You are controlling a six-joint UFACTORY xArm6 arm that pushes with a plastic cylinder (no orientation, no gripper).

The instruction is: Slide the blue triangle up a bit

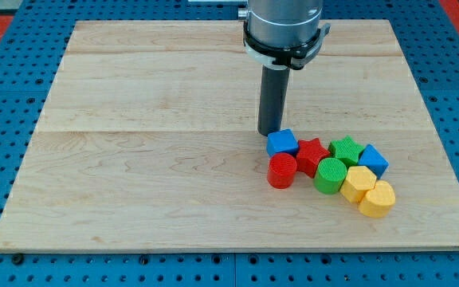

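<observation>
On the wooden board point(134, 159), toward the view's right, my tip point(269, 132), a bare rod holding nothing, is standing just off the upper-left edge of the blue cube point(282, 143). That block is heading a tight cluster: red star point(312, 154), red cylinder point(282, 171), green cylinder point(330, 175), green star point(346, 149), blue triangle point(373, 160) and two yellow blocks point(367, 190). Sitting above the triangle, my tip is probably needing to circle below before pushing upward.

blue triangle point(282, 143) lies flat, touching green star.
</observation>
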